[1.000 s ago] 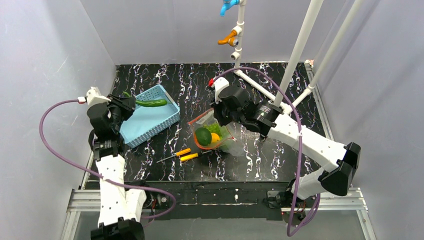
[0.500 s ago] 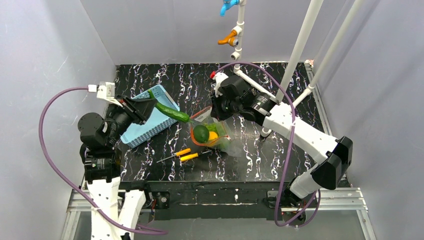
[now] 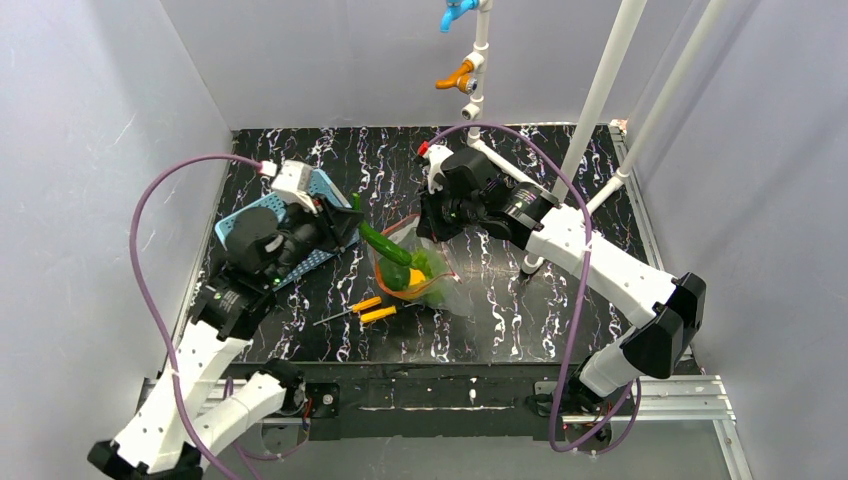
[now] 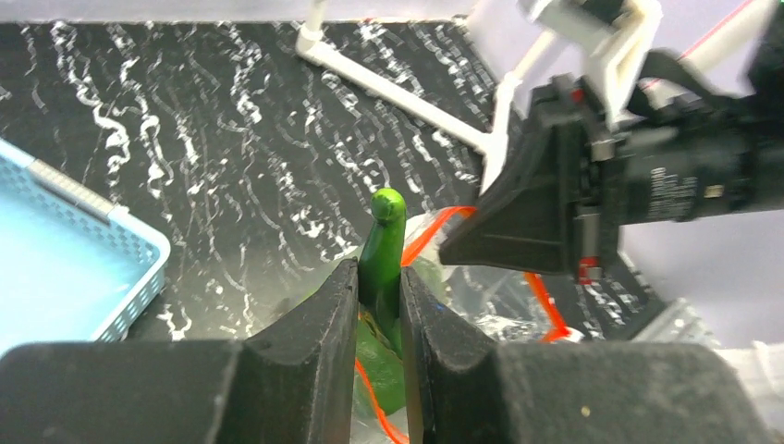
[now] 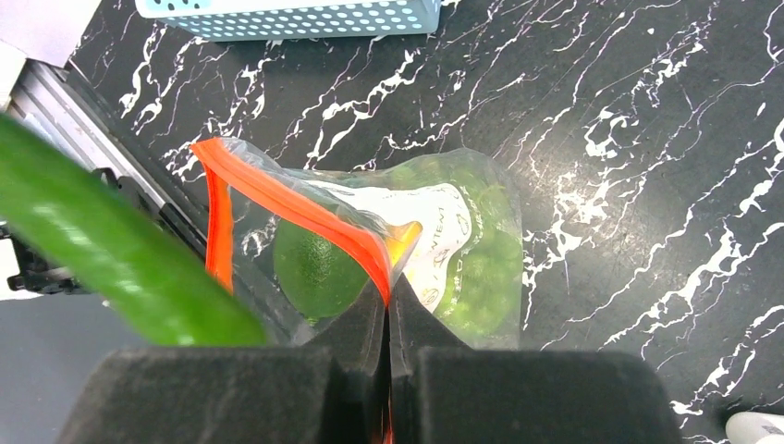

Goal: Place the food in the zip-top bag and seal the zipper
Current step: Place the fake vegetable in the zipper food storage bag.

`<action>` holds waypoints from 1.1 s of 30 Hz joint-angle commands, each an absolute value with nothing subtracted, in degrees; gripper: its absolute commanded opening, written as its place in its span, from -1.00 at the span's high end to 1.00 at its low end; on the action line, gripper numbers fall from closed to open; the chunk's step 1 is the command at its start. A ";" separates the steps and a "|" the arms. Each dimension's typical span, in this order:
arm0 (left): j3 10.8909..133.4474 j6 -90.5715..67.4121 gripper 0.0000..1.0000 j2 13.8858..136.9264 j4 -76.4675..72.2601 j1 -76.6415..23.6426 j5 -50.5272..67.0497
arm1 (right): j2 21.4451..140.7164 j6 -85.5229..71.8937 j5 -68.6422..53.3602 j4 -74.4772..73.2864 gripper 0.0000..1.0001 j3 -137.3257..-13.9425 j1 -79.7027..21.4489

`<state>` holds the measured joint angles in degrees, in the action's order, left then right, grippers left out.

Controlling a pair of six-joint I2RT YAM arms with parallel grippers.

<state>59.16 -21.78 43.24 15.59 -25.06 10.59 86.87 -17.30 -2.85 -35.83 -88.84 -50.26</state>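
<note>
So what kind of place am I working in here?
Likely an enclosed lab test cell, not a real kitchen: plain grey walls box in a black marbled table, and a white pipe frame carries toy-like taps.

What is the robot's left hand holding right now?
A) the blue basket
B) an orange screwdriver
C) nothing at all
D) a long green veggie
D: the left gripper is clamped on the long green vegetable, whose tip reaches toward the mouth of the zip-top bag.
</note>
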 commanded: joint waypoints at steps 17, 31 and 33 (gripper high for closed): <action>48.50 -23.87 1.00 53.47 -5.18 -58.70 -45.45 | 84.77 -24.14 -12.00 -27.85 0.97 -88.74 -48.25; 48.84 -31.97 1.00 54.10 5.38 -58.97 -32.82 | 83.89 -30.84 -22.53 -20.91 0.97 -83.29 -42.84; 48.51 -32.80 1.00 53.79 6.79 -59.00 -30.73 | 83.70 -30.62 -22.31 -21.12 0.97 -83.41 -42.80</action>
<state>47.90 -29.04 54.04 2.90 -58.48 -35.57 86.26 -29.76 -19.94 -26.15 -83.07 -42.76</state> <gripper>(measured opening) 0.178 0.030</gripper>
